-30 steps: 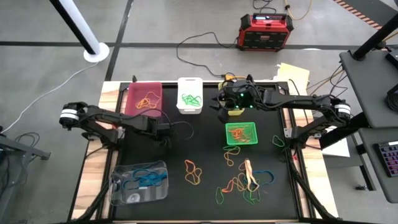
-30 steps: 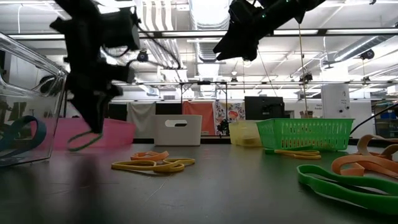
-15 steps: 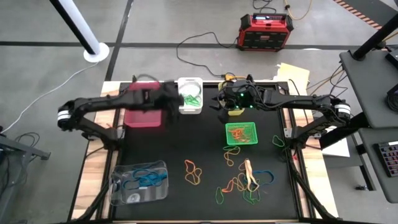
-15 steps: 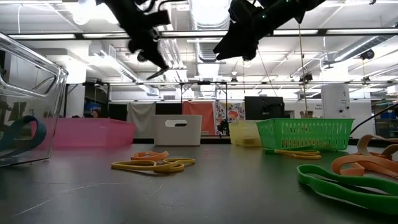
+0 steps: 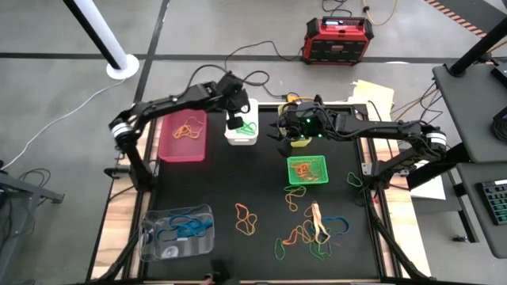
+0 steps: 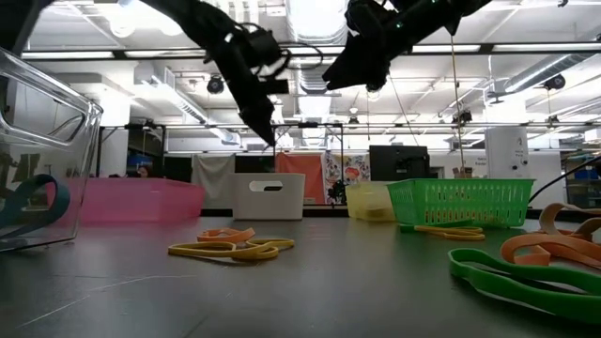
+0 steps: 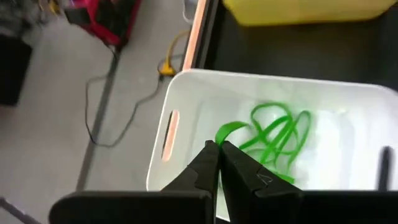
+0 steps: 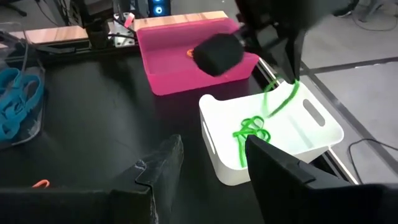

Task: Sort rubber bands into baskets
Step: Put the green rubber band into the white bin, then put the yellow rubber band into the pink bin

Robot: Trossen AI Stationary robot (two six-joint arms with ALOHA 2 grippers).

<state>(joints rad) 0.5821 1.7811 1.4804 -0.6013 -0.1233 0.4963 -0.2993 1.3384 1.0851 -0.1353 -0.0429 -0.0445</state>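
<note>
Nearby, pink basket (image 5: 183, 134) beside white basket (image 5: 242, 128).

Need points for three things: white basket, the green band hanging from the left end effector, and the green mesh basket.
white basket (image 5: 230, 136): high view, on its near-left rim.
green band (image 8: 283, 103): right wrist view, on the hanging strand above the basket.
green mesh basket (image 5: 291, 161): high view, on its far-left rim corner.

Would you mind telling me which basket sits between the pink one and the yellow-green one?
The white basket, holding green rubber bands, sits between them; the high view shows it, with the left gripper above it.
</note>
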